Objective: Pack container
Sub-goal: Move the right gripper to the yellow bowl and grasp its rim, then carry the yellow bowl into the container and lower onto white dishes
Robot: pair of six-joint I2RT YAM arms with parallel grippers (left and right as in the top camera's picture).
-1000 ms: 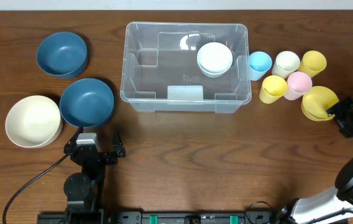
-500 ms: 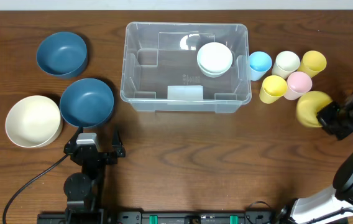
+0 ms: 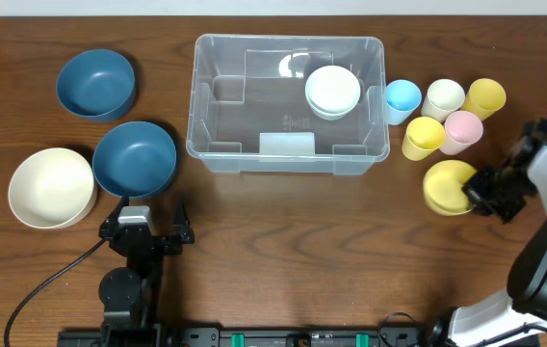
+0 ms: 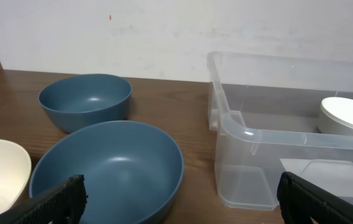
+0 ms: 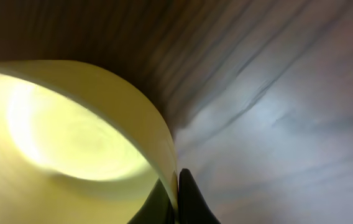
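Right tool [image 3: 481, 193] clamped on rim of yellow bowl [image 3: 447, 185], right of the container [image 3: 200, 116]. Left tool [image 3: 146, 224] stands wide apart, holding nothing, just beside the nearer blue bowl [image 3: 134, 159].

You have the container [image 3: 254, 116], a clear rectangular plastic bin, standing upright and open-topped at the far middle of the table [image 3: 351, 241]; one white bowl [image 3: 332, 90] sits inside.

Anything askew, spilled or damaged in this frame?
Nothing stands out. The container sits square with one white bowl inside, the cups stand upright beside it, and the blue and cream bowls rest right way up. The yellow bowl is pinched at its rim by the right gripper; nothing has spilled.
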